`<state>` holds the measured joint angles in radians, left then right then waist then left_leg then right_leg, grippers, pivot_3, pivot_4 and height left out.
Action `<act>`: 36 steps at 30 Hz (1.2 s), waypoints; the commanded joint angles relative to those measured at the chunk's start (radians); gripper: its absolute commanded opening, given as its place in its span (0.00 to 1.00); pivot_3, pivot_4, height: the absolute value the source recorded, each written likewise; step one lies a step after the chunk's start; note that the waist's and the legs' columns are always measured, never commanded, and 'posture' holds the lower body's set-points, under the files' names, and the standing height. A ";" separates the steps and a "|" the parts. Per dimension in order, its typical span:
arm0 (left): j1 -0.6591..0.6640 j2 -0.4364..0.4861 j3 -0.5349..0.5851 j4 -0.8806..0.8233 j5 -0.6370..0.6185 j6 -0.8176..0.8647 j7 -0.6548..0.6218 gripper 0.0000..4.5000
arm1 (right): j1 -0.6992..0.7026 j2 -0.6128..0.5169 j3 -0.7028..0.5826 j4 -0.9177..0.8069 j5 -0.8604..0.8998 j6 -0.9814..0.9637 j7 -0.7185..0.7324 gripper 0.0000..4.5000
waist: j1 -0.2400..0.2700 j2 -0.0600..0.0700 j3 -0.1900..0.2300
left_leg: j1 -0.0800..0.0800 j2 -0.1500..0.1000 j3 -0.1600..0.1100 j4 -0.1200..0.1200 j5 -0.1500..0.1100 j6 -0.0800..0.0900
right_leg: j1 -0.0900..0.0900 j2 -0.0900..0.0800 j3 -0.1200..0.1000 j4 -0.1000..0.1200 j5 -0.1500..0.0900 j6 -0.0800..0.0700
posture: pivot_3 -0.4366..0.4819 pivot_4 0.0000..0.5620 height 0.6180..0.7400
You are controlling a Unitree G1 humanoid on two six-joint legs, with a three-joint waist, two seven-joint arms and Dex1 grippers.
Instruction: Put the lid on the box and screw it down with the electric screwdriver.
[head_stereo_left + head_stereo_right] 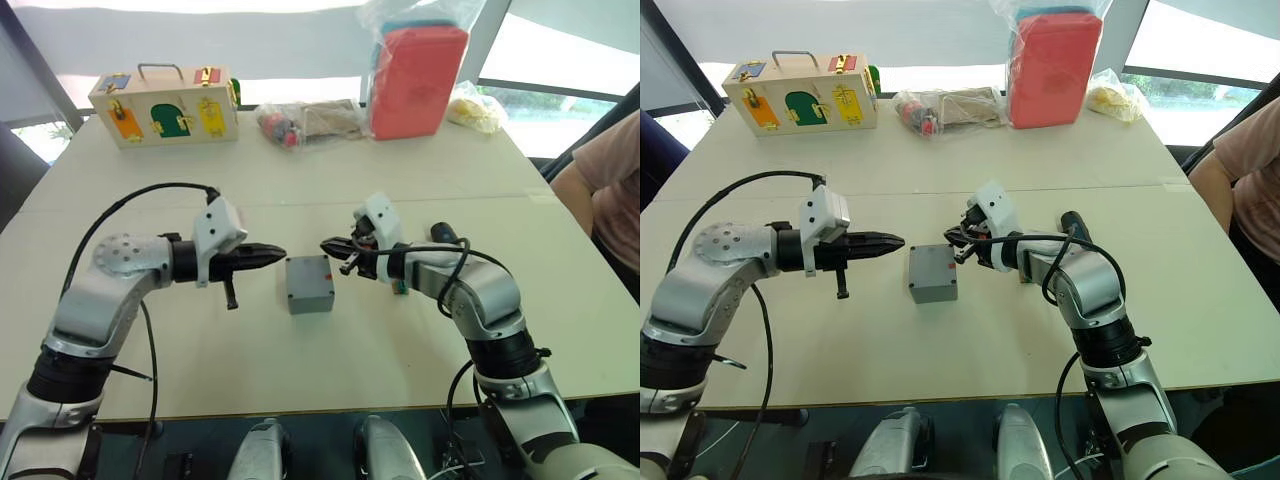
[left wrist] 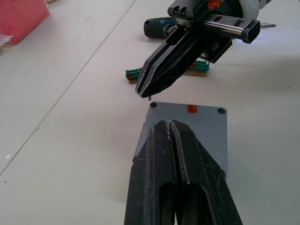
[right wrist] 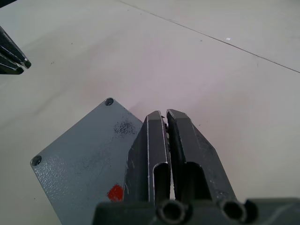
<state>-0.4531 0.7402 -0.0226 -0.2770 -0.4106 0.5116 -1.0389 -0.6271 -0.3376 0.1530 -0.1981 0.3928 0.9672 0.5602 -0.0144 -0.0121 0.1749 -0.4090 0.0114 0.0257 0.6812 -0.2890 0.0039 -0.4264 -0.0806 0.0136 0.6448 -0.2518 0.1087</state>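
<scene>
Beside the lid [image 1: 309, 282], already seated on the box, both the left gripper [image 1: 272, 255] and right gripper [image 1: 331, 246] hover pinched shut, the left one empty, the right one holding a small screw; unscrewed, the lid may shift if bumped.

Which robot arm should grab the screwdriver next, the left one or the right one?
Probably the right. The electric screwdriver lies on the table just behind the right gripper. The left gripper hangs on the other side of the box.
</scene>
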 commanded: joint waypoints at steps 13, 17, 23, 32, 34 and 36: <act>0.004 0.006 0.013 -0.036 -0.004 -0.018 0.010 0.00 | -0.011 -0.007 0.019 -0.002 -0.003 -0.001 0.007 0.02 | 0.000 0.000 0.000 | 0.000 0.000 0.000 0.000 0.000 0.000 | 0.000 0.000 0.000 0.000 0.000 0.000 | 0.48 0.27 0.92; 0.008 0.006 0.015 -0.042 -0.008 -0.016 0.013 0.00 | -0.007 -0.007 0.024 0.016 -0.011 -0.011 0.011 0.02 | 0.000 0.000 0.000 | 0.000 0.000 0.000 0.000 0.000 0.000 | 0.000 0.000 0.000 0.000 0.000 0.000 | 0.48 0.27 0.92; 0.022 0.010 0.018 -0.057 -0.014 -0.012 0.013 0.00 | 0.000 -0.005 0.036 0.034 -0.014 -0.023 0.027 0.07 | 0.000 0.000 0.000 | 0.000 0.000 0.000 0.000 0.000 0.000 | 0.000 0.000 0.000 0.000 0.000 0.000 | 0.48 0.27 0.92; 0.038 0.006 0.021 -0.078 -0.037 0.012 0.025 0.00 | -0.015 -0.050 -0.007 -0.043 0.025 0.028 0.060 0.83 | 0.001 0.000 0.000 | 0.000 0.000 0.000 0.000 0.000 0.000 | 0.000 0.000 0.000 0.000 0.000 0.000 | 0.48 0.27 0.92; 0.037 0.003 0.019 -0.075 -0.038 0.009 0.024 0.00 | -0.025 -0.076 -0.026 -0.075 0.040 0.049 0.064 0.99 | 0.001 0.000 0.000 | 0.000 0.000 0.000 0.000 0.000 0.000 | 0.000 0.000 0.000 0.000 0.000 0.000 | 0.48 0.27 0.92; 0.027 -0.009 0.015 -0.061 -0.038 0.001 0.023 0.00 | -0.036 -0.127 -0.061 -0.123 0.054 0.084 0.067 1.00 | 0.002 0.000 0.000 | 0.000 0.000 0.000 0.000 0.000 0.000 | 0.000 0.000 0.000 0.000 0.000 0.000 | 0.48 0.27 0.92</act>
<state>-0.4097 0.7362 -0.0224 -0.3221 -0.4278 0.5224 -1.0199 -0.6292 -0.4319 0.1422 -0.2484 0.4203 1.0317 0.6189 -0.0126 -0.0120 0.1750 -0.4091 0.0114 0.0255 0.6812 -0.2890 0.0039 -0.4264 -0.0809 0.0136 0.6446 -0.2518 0.1087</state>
